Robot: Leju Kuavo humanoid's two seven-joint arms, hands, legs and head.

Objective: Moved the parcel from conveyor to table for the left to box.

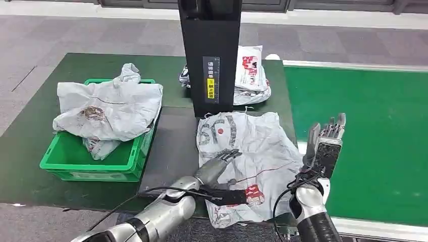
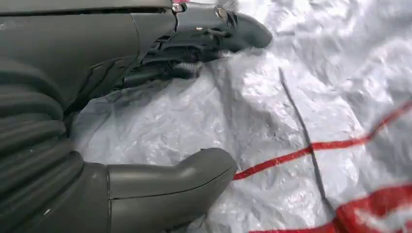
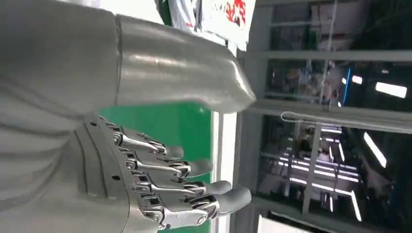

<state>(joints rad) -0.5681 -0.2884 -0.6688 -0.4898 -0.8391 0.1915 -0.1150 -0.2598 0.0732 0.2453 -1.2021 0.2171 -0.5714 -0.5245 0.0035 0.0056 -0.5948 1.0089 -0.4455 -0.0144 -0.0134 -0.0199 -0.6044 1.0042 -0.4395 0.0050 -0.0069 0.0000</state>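
Note:
A large grey plastic parcel (image 1: 252, 156) with red markings lies flat on the dark table (image 1: 171, 146), in front of the black post. My left hand (image 1: 218, 166) rests on its near left part, fingers spread over the wrinkled wrap (image 2: 272, 145) with nothing gripped. My right hand (image 1: 325, 143) is raised at the parcel's right edge, fingers straight and apart, holding nothing; in the right wrist view the hand (image 3: 165, 174) hangs over the green belt. A green box (image 1: 101, 156) at the left of the table holds another crumpled grey parcel (image 1: 111, 108).
A black post (image 1: 209, 55) stands at the table's back middle, with more white parcels (image 1: 251, 75) behind it. The green conveyor belt (image 1: 373, 131) runs along the right. Grey floor lies beyond the table.

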